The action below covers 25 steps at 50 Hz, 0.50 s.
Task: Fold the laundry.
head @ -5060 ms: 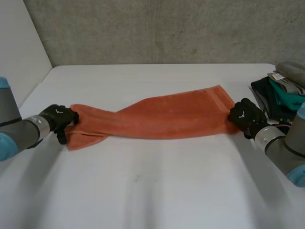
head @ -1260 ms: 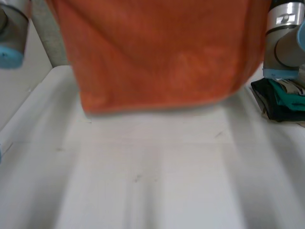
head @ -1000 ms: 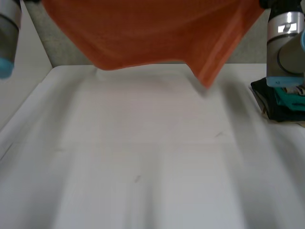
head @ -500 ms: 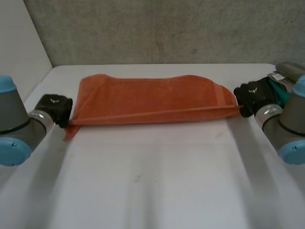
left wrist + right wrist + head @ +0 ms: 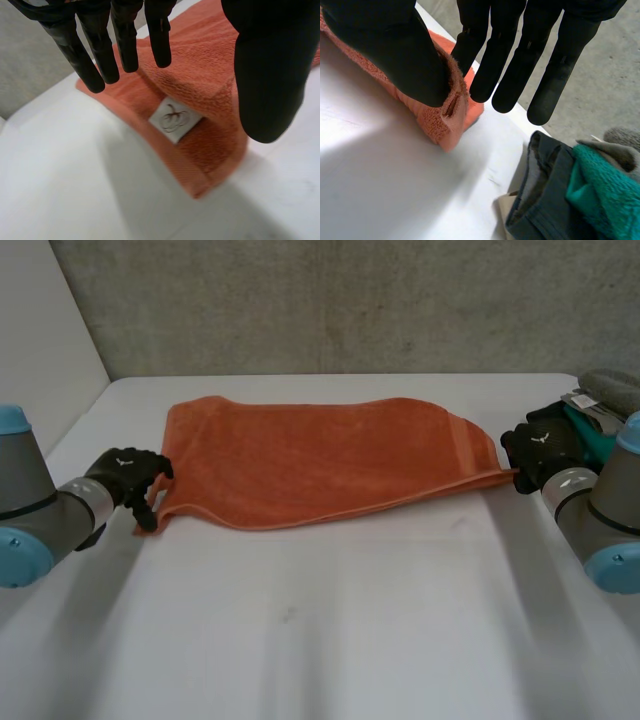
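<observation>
The orange towel (image 5: pixel 320 465) lay folded lengthwise across the far half of the white table (image 5: pixel 330 630), its long edges running from one arm to the other. The left hand (image 5: pixel 128 475) hung just beside the towel's near left corner. Its fingers (image 5: pixel 100 55) were straight and fanned out above the cloth, with the thumb (image 5: pixel 270 75) well apart from them, so it gripped nothing. Under that palm I could see a small white label (image 5: pixel 175 119) sewn onto the corner.

At the other end, the right hand (image 5: pixel 540 450) was at the towel's right corner. Its fingers were straight and spread too, and only its thumb lay against the thick folded edge. Just beyond it sat a pile of clothes (image 5: pixel 590 415), dark, teal and grey.
</observation>
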Motion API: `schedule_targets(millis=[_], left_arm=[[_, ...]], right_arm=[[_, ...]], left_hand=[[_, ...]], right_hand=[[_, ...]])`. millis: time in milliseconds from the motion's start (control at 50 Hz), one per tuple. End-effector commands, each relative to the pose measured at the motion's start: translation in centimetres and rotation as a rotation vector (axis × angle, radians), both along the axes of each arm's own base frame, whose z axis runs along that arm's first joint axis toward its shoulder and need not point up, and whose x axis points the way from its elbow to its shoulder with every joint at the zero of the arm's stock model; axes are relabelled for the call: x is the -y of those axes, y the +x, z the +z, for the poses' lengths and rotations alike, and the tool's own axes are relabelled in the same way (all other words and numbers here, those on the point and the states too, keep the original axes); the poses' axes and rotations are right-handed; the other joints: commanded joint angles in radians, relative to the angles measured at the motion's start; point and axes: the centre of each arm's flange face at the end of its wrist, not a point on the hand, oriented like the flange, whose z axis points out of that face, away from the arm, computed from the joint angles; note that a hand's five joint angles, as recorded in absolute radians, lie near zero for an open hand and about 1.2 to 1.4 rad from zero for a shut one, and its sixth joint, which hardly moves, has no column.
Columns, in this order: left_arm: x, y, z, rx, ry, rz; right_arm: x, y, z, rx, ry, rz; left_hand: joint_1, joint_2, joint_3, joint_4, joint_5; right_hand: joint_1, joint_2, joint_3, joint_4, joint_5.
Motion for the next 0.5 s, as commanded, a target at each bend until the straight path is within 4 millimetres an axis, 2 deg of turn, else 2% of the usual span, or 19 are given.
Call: schedule_targets(millis=[20, 120, 340, 500], left_arm=[[-0.9, -1.7, -0.1, -0.029, 0.057, -0.025], [-1.2, -2.5, -0.6, -0.011, 0.060, -0.016], [0.8, -4.2, -1.2, 0.041, -0.022, 0.057], [1.9, -3.6, -0.5, 0.071, -0.086, 0.134]], right_arm=[[0.4, -0.5, 0.8, 0.035, -0.006, -0.045], [0.3, -0.4, 0.8, 0.039, -0.004, -0.042], [0.0, -0.4, 1.0, 0.044, -0.001, -0.040], [0.0, -0.7, 1.3, 0.042, -0.008, -0.046]], left_hand=[[-0.018, -0.015, -0.016, -0.007, -0.003], [-0.033, -0.030, -0.031, -0.021, -0.018], [0.125, 0.128, 0.128, 0.137, 0.140], [0.322, 0.325, 0.324, 0.334, 0.337]], right_hand=[[0.267, 0.223, 0.206, 0.200, 0.216], [0.267, 0.223, 0.206, 0.200, 0.216], [0.267, 0.223, 0.206, 0.200, 0.216], [0.267, 0.223, 0.206, 0.200, 0.216]])
